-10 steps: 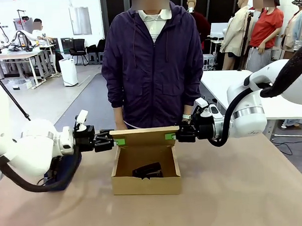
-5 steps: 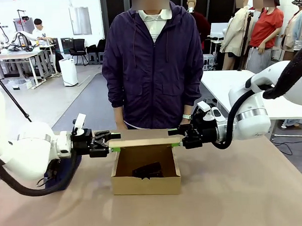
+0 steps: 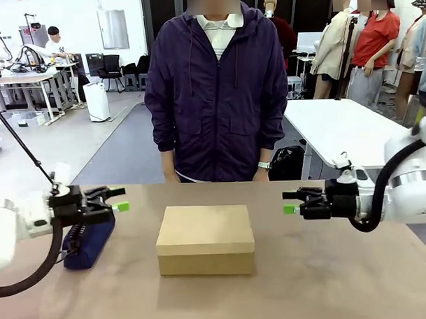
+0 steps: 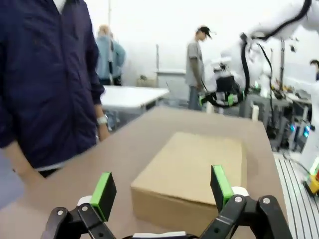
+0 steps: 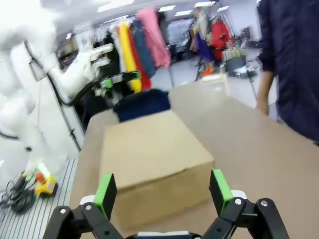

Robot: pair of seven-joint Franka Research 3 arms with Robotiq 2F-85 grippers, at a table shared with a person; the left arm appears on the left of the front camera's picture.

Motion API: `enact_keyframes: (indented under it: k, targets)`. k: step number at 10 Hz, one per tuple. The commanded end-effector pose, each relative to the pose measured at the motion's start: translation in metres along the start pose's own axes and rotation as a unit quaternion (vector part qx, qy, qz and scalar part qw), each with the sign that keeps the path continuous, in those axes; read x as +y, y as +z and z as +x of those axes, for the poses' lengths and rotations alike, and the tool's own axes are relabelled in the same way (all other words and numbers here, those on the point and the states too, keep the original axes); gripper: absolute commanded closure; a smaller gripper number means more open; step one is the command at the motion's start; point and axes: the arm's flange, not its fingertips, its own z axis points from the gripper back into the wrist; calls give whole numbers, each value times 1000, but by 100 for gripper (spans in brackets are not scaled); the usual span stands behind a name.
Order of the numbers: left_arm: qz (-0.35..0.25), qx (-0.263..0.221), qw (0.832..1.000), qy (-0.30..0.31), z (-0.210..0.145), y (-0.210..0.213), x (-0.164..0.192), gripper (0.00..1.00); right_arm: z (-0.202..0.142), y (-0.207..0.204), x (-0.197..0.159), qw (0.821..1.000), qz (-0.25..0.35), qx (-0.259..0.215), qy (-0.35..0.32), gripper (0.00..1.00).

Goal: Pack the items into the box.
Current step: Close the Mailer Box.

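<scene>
The shallow tan cardboard box sits shut at the middle of the brown tabletop, flap lid flat over the opening, in front of the person in the dark purple jacket. Your left tool hangs spread and empty well to the box's left, above a dark blue pouch; your right tool hangs spread and empty well to its right. Both sit well above the lid's height, which reads as backing off so the flap lies undisturbed.

Against half a second ago: the flap stood nearly level with both tools pinching its ends, and the black stapler showed inside. Now the lid is down, the contents are hidden, and both arms have drawn outward. Packing looks complete.
</scene>
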Motion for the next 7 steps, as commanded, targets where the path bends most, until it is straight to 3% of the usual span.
enact_keyframes:
  k: [1,2,4,6,7]
  targets:
    - [15,-93,995,-28,18,-15,-17,0,16,-33,5,998,-38,-30,27,0]
    - [-7,-96,994,-43,18,-35,-19,0,24,-56,4,998,-26,-13,51,0]
    - [-65,-47,995,-62,11,-74,-17,0,29,-95,9,994,38,34,94,0]
    - [-120,36,988,-89,-5,-114,-18,0,14,-124,19,981,64,118,138,0]
    - [-148,65,982,-99,-15,-126,-18,0,5,-131,17,982,46,136,124,0]
